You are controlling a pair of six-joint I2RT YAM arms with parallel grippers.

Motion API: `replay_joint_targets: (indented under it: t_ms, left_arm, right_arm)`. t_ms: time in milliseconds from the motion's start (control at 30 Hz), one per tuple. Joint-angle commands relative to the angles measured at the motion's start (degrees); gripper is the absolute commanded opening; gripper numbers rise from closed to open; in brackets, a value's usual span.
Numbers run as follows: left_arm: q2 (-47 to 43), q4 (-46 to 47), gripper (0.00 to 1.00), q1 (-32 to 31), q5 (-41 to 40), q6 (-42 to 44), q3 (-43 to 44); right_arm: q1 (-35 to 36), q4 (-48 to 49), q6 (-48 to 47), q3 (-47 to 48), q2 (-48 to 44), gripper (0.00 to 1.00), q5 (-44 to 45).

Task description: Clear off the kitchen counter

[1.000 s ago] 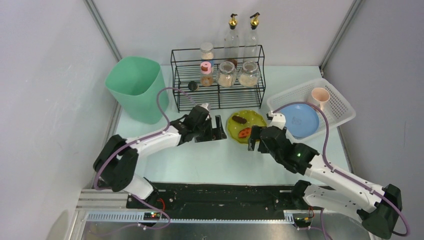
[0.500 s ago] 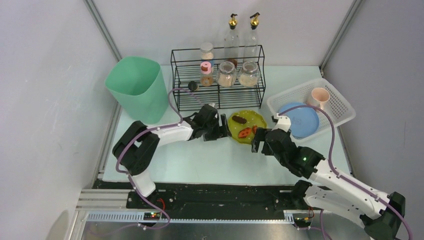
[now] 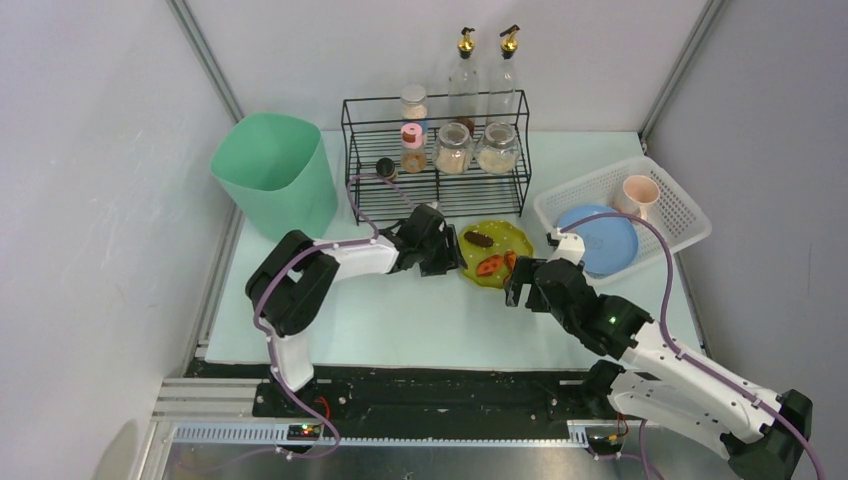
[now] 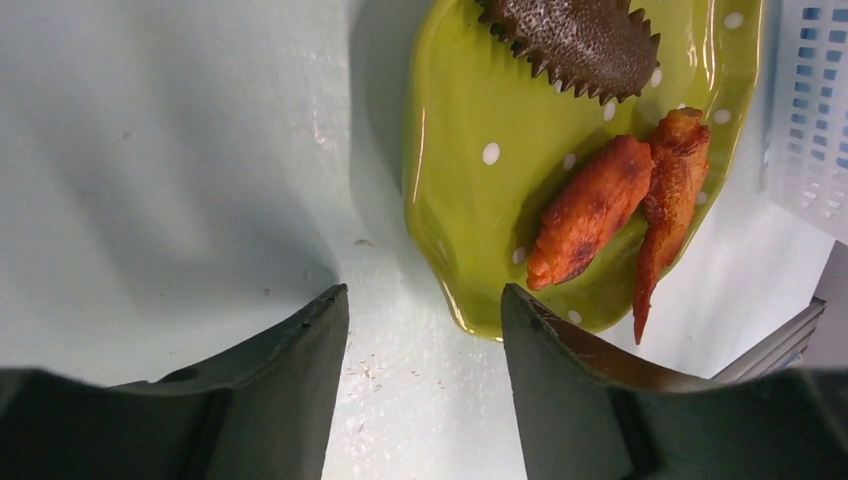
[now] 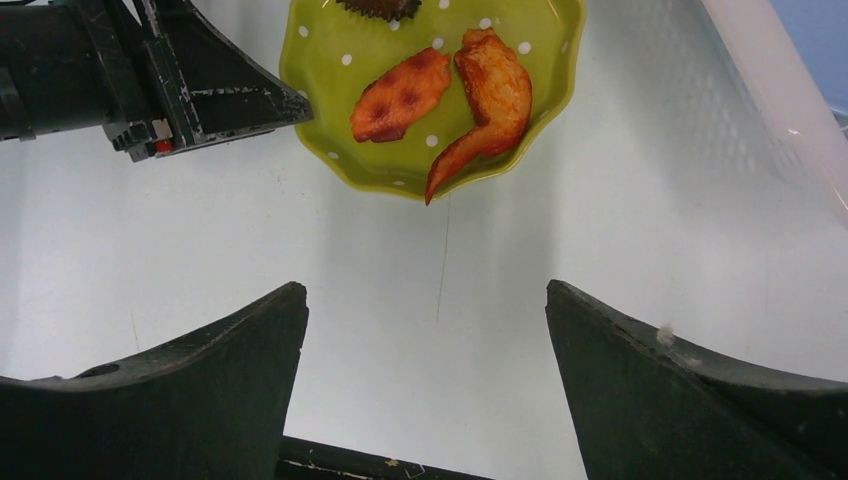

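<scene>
**Left arm.** My left arm folds sharply at the elbow and lies low over the surface. Its forearm runs toward the yellow-green plate (image 3: 497, 240). My left gripper (image 4: 422, 300) looks down on that plate's rim. The jaws stand apart and clamp nothing. The nearest edge of the rim reaches into the gap, close to the right-hand finger; I cannot tell whether it touches.

**Right arm.** My right arm stretches in a long diagonal from the near right corner. My right gripper (image 5: 425, 295) hovers with its jaws spread wide, holding nothing. The plate lies straight ahead of them, well clear of the tips.

**Kitchen counter.** The kitchen counter (image 3: 400, 320) is a pale mint-white matte slab that lies beneath both pairs of jaws and fills the space between them. Small specks show under my left jaws, and a thin line shows ahead of my right ones.

**On the plate.** Ahead of my left jaws lie two orange-brown fried pieces (image 4: 590, 210). Beyond them is a dark piece (image 4: 580, 40) with a serrated edge. A white slatted basket (image 4: 810, 100) shows to the right of these jaws, past the plate.
</scene>
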Motion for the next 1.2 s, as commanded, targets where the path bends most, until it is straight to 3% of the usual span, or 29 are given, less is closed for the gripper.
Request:
replay_joint_targets:
  t_ms: [0, 467, 800, 1167]
  left_arm:
    - [2.25, 0.57, 0.59, -0.18, -1.15, -0.53, 1.05]
    - [3.54, 1.62, 0.25, 1.24, -3.78, 0.51, -0.94]
    - [0.28, 4.0, 0.01, 4.33, -3.04, 1.23, -8.56]
    - [-9.32, 8.24, 0.0, 6.28, -3.38, 2.1, -19.8]
  right_arm:
    - [-0.29, -0.04, 0.56, -0.05, -0.46, 0.93, -0.04]
    - [-0.25, -1.35, 2.09, -0.48, -0.97, 0.92, -0.33]
    - [-0.17, -1.26, 3.07, -0.69, -0.19, 0.92, -1.13]
    - [-1.49, 0.87, 4.02, -0.78, 6.66, 0.9, -6.34]
